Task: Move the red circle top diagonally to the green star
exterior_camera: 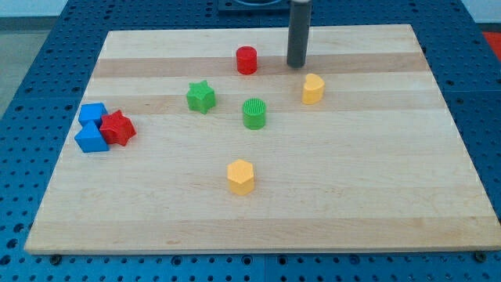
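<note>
Near the view's top, right of centre, my tip (297, 64) rests on the board (376, 204), touching nothing (a bare rod, so no jaws to part or close). The red circle (246, 60) stands just to its left, apart from it; the yellow heart (313, 88) sits just below-right. The green star (201, 97) lies lower-left of the circle, so the circle is already up and to the star's right. A short, square push leftward from the circle's right face should bring it closer without it rolling off. The circle is a small, upright red cylinder.
</note>
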Controlling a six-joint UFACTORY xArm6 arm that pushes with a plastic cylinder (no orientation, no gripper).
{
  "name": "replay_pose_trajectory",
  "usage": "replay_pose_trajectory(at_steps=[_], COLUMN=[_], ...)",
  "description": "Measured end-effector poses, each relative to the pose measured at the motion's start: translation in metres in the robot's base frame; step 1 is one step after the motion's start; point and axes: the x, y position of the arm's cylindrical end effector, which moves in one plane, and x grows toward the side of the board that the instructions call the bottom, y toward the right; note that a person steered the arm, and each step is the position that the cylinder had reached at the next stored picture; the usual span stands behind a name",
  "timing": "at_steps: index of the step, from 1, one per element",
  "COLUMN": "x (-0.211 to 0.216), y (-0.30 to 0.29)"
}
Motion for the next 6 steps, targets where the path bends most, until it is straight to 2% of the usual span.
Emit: replay_pose_trajectory(at_steps=[1, 2, 3, 4, 5, 6], x=[-0.026, -0.022, -0.024, -0.025, -0.007, 0.026], y=[-0.028, -0.085, -0.072, -0.025, -0.019, -0.070])
